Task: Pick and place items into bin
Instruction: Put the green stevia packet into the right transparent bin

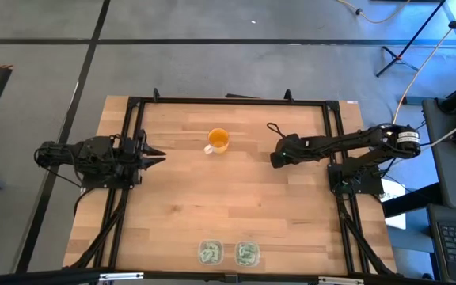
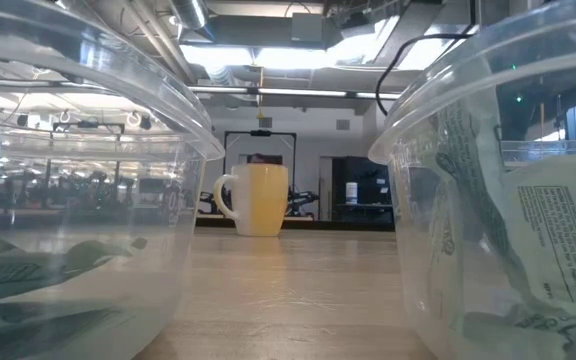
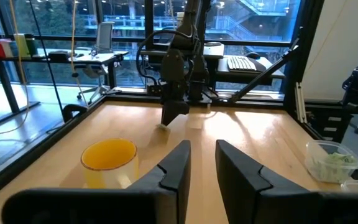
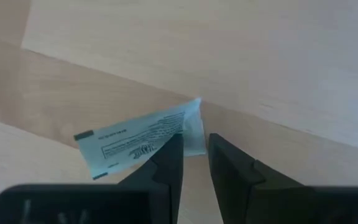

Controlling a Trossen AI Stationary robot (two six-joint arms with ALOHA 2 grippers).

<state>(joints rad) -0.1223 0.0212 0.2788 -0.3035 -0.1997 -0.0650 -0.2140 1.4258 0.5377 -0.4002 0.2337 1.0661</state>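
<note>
Two grippers show, and the right gripper [image 1: 276,157] is the one at work, reached out over the middle of the table [image 1: 236,214] just right of the orange cup [image 1: 218,141]. In its wrist view its fingers [image 4: 166,162] stand a narrow gap apart, pointing down at a pale green and white packet [image 4: 138,144] that lies flat on the wood. The left-hand finger overlaps the packet's near edge; whether it actually touches cannot be told, and nothing is clamped between the fingers.

The left gripper [image 1: 155,156] waits at the left side of the table, level with the cup and well apart from it. Its fingers [image 3: 178,163] are slightly apart and hold nothing.

At the near edge of the table two clear plastic tubs sit side by side, just apart. The left tub [image 1: 210,252] holds several green and white packets [image 2: 28,270] lying low on its floor. The right tub [image 1: 247,253] also holds packets, some leaning up against its wall [image 2: 528,230]. The orange cup stands upright on the wood, far from both tubs, with its handle [image 2: 224,196] to one side.
</note>
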